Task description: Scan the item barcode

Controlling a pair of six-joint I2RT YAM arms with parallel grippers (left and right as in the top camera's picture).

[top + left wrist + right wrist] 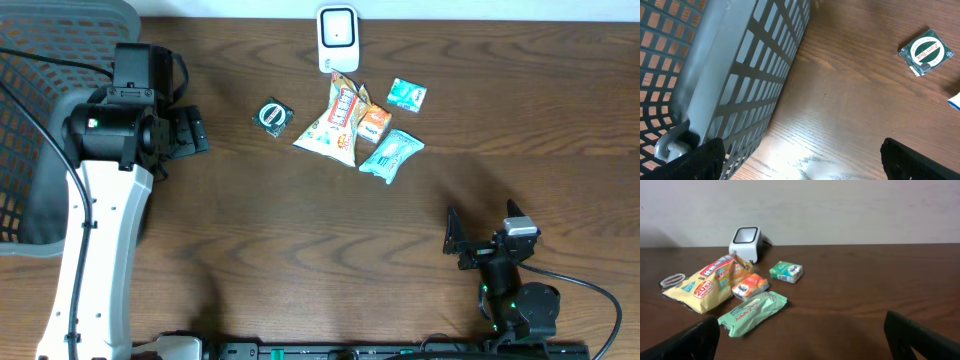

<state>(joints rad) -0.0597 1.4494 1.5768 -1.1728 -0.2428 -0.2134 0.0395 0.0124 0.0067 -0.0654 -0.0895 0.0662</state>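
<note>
A white barcode scanner (337, 38) (746, 242) stands at the far edge of the table. In front of it lie a yellow snack bag (335, 122) (705, 282), a small orange box (374, 123) (751, 286), a small green box (407, 94) (786, 272) and a teal wrapper (391, 155) (752, 312). A square green packet (273, 115) (926, 51) lies to their left. My left gripper (195, 132) (802, 167) is open and empty, left of that packet. My right gripper (483, 228) (802, 342) is open and empty, nearer the front, facing the items.
A grey mesh basket (40, 150) (730, 75) sits at the table's left end, close beside the left arm. The table is dark brown wood (300, 230).
</note>
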